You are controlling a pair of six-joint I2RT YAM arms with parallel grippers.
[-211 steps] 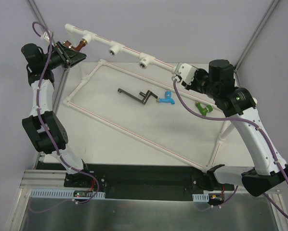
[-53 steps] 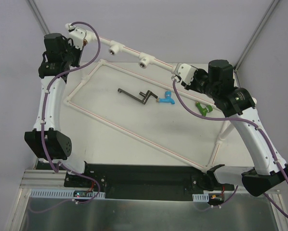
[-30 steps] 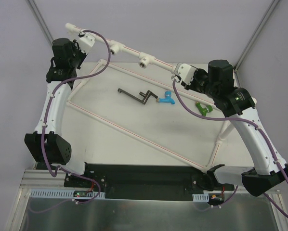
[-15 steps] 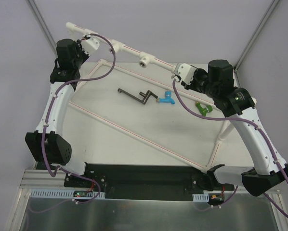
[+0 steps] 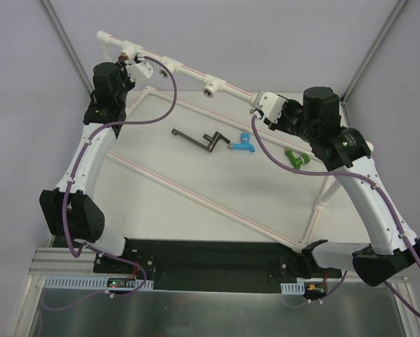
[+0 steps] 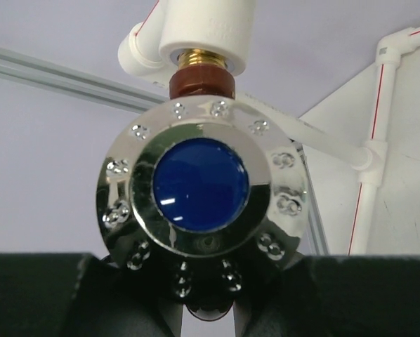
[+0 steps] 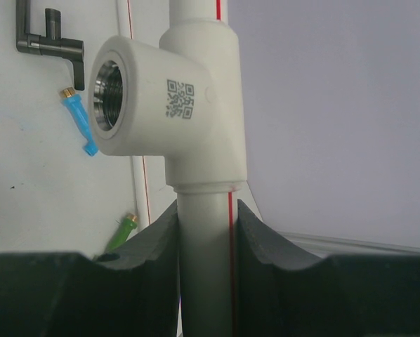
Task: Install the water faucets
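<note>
The red-brown faucet, with a shiny knob and blue centre, has its brass end in the leftmost socket of the white pipe frame's top rail. My left gripper is shut on the faucet's lower part; in the top view it is at that socket. My right gripper is shut on the white pipe just below an empty tee socket, at the rail's right end. The blue faucet and the green faucet lie loose on the table.
A dark grey crank-shaped tool lies inside the frame's rectangle, left of the blue faucet. Two empty sockets sit along the top rail. Grey enclosure posts stand at both back corners.
My left arm has swung right and its wrist has turned while staying on the faucet at the leftmost socket. The right arm, the pipe and the loose faucets have not moved.
</note>
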